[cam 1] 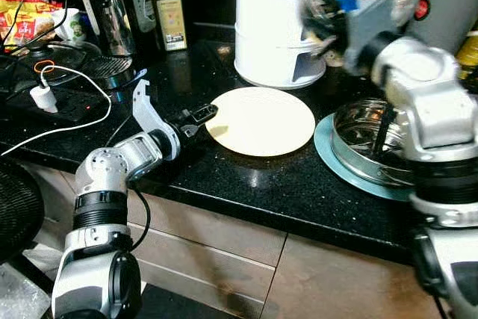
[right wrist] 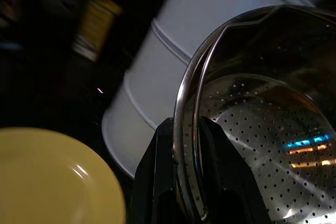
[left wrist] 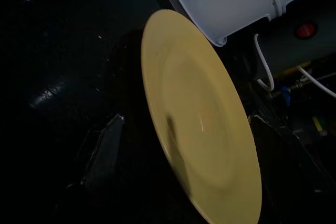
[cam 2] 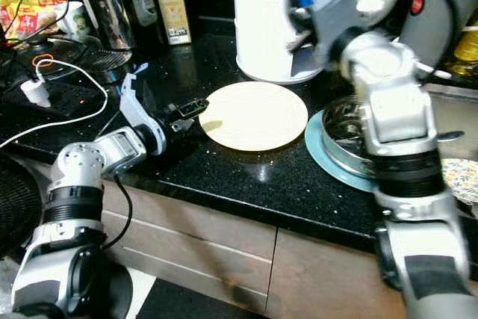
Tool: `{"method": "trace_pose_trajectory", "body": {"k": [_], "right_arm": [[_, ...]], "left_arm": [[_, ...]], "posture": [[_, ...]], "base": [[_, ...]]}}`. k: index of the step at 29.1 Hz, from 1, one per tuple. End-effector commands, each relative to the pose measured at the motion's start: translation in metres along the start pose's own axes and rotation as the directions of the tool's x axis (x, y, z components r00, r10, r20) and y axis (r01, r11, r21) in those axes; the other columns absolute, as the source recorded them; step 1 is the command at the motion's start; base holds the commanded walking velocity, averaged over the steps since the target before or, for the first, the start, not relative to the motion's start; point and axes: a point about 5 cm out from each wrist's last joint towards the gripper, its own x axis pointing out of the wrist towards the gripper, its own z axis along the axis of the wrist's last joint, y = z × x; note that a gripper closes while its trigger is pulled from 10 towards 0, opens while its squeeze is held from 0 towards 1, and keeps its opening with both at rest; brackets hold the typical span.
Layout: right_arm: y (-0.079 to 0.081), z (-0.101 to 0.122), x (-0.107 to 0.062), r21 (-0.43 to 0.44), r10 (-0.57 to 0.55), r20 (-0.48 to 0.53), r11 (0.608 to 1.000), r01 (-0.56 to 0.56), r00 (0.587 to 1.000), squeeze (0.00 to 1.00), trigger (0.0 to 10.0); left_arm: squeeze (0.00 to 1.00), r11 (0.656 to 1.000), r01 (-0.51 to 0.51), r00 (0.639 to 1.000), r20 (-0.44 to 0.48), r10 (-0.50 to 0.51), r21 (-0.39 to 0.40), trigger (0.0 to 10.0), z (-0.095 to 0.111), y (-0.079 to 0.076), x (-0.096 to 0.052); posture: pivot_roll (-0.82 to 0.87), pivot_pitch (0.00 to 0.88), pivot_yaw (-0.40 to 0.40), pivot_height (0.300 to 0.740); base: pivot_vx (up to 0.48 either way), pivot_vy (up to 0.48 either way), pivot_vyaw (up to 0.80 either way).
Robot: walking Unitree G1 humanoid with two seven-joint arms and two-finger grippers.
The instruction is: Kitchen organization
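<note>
A pale yellow plate [cam 1: 261,120] lies flat on the black counter [cam 1: 284,192]. My left gripper [cam 1: 200,116] sits at the plate's left rim; in the left wrist view its open fingers [left wrist: 105,150] stand on either side of the plate [left wrist: 199,124]. Held high beside the white canister [cam 1: 275,28], my right gripper [right wrist: 186,156] is shut on the rim of a perforated steel strainer [right wrist: 262,129]; it is blurred in the head views. A steel bowl [cam 1: 366,143] rests on a teal plate [cam 1: 332,163] at the right.
A power strip with a white charger and cable [cam 1: 43,98] lies at the left. A yellow box [cam 1: 170,17] and a dark jar [cam 1: 104,5] stand at the back. The counter's front edge runs over brown drawers [cam 1: 224,244].
</note>
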Motion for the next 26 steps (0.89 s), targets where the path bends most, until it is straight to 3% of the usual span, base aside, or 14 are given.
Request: {"method": "trace_pose_trajectory", "body": {"k": [1, 8, 13, 14, 17, 21, 26], "right_arm": [[-0.012, -0.006, -0.005, -0.02, -0.029, -0.049, 0.999, 0.029, 0.998, 0.0, 10.0], [-0.032, -0.024, -0.015, -0.034, -0.092, -0.144, 0.996, 0.088, 0.985, 0.0, 10.0], [-0.051, -0.047, -0.024, -0.121, -0.17, -0.281, 0.983, 0.141, 0.945, 0.0, 10.0], [-0.055, -0.053, -0.027, -0.17, -0.2, -0.313, 0.974, 0.152, 0.928, 0.0, 10.0], [-0.061, -0.059, -0.03, -0.224, -0.235, -0.349, 0.961, 0.163, 0.907, 0.0, 10.0], [-0.075, -0.068, -0.038, -0.245, -0.283, -0.403, 0.95, 0.195, 0.87, 0.0, 10.0], [-0.089, -0.079, -0.049, -0.286, -0.332, -0.456, 0.933, 0.217, 0.826, 0.0, 10.0]], "left_arm": [[0.0, 1.0, -0.02, 1.0, -0.015, 0.02, 0.019, 10.0, -0.006, 0.004, -0.003], [0.0, 0.999, 0.032, 0.998, 0.046, -0.034, 0.035, 10.0, -0.001, -0.006, -0.006], [0.0, 0.999, 0.044, 0.999, 0.028, -0.044, 0.003, 10.0, -0.007, -0.005, -0.01], [0.0, 0.999, 0.047, 0.999, 0.017, -0.047, -0.015, 10.0, -0.008, -0.004, -0.01], [0.0, 0.997, 0.06, 0.998, 0.008, -0.06, -0.037, 10.0, -0.01, -0.004, -0.01], [0.0, 0.992, 0.087, 0.996, -0.019, -0.089, -0.09, 10.0, -0.011, -0.006, -0.01], [0.0, 0.995, 0.038, 0.998, -0.044, -0.042, -0.094, 10.0, -0.013, -0.002, -0.007]], "posture": [[-0.04, 0.0, 0.025, 0.74], [-0.04, 0.0, 0.027, 0.74], [-0.05, 0.0, 0.021, 0.74], [-0.05, 0.0, 0.021, 0.74], [-0.05, 0.0, 0.02, 0.74], [-0.05, 0.0, 0.021, 0.74], [-0.06, 0.0, 0.024, 0.74]], "base": [[0.0, 0.0, 0.0], [0.0, 0.0, 0.0], [0.0, 0.0, 0.0], [0.0, 0.0, 0.0], [0.0, 0.0, 0.0], [0.0, 0.0, 0.0], [0.0, 0.0, 0.0]]}}
